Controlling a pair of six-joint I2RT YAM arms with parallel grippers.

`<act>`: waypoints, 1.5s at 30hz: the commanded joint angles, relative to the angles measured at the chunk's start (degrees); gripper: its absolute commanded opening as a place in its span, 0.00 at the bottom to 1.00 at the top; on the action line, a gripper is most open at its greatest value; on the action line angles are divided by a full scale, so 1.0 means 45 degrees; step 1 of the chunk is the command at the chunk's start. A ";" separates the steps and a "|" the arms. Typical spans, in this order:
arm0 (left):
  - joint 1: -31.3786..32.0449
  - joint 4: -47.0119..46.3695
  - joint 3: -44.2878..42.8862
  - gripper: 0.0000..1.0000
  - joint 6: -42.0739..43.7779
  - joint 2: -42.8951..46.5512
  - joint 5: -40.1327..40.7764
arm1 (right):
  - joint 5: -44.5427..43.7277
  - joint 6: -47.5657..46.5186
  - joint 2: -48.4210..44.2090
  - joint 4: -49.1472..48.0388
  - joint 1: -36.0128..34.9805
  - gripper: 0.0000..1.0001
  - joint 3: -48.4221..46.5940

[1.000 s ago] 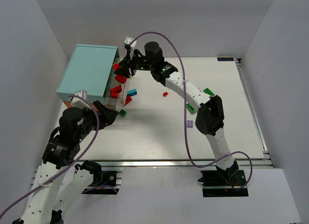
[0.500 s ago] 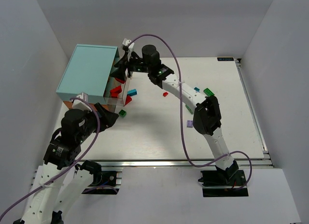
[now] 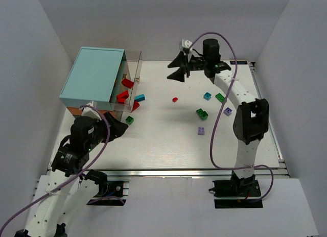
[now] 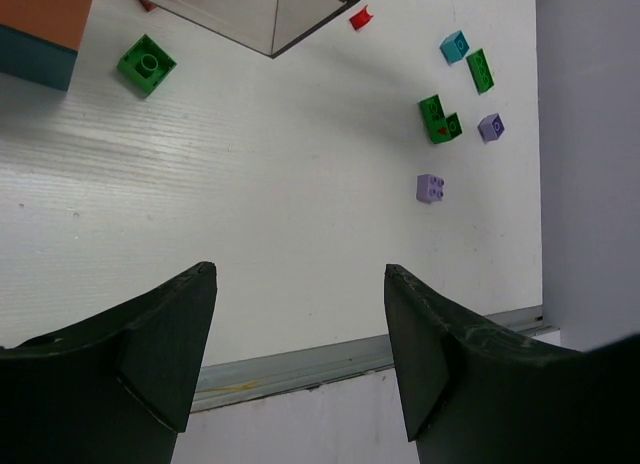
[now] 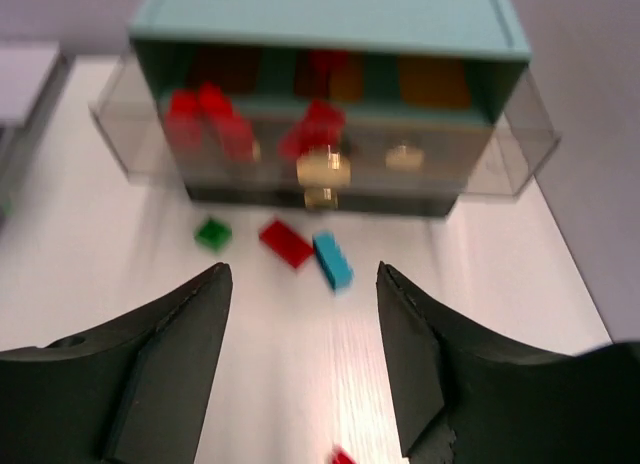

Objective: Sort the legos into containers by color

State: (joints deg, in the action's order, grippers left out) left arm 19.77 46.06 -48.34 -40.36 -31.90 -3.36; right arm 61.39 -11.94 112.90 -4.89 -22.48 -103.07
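Top external: the right gripper (image 3: 178, 69) hangs over the far tabletop (image 3: 163, 145), jaws spread and empty. The left gripper (image 3: 118, 128), jaws wide and empty, sits beside the cabinet (image 3: 92, 76). Red legos (image 3: 122, 96) lie in its clear drawers (image 3: 134, 61), others scattered at right.

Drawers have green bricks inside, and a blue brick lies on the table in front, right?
No. The bricks inside the drawers are red, not green; the right wrist view shows it. A blue brick does lie on the table in front.
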 commanded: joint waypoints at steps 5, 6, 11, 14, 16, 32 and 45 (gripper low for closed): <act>0.0156 -0.0783 0.0136 0.77 0.0179 -0.0488 -0.0485 | -0.0898 -1.4548 0.3924 1.2543 0.0816 0.68 -0.4784; 0.0158 -0.0803 0.0136 0.77 0.0218 -0.0663 -0.0524 | -0.1216 -1.4785 0.4301 1.3169 0.0855 0.68 -0.5372; 0.0158 -0.0900 0.0233 0.77 0.0277 -0.0783 -0.0563 | -0.2780 -1.6736 0.4950 1.3116 0.0777 0.66 -0.5089; 0.0158 -0.0920 0.0370 0.78 0.0141 -0.0704 -0.0563 | -0.3502 -1.8374 0.5358 1.4246 0.0718 0.64 -0.4948; 0.0158 -0.0920 0.0448 0.78 0.0082 -0.0665 -0.0485 | -0.3757 -1.8789 0.5516 1.4697 0.0680 0.63 -0.4909; 0.0158 -0.0764 0.0019 0.77 0.0160 -0.1407 -0.0465 | -0.4481 -1.8284 0.6531 1.2845 0.0230 0.64 -0.4850; 0.0158 -0.0705 -0.0001 0.77 -0.0074 -0.1349 -0.0251 | -0.5242 -1.9258 0.7000 1.3331 -0.0004 0.51 -0.4752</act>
State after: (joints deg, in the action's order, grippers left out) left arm 20.27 42.92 -46.37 -40.53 -38.11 -5.10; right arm 40.10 -95.72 142.30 52.73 -22.55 -123.50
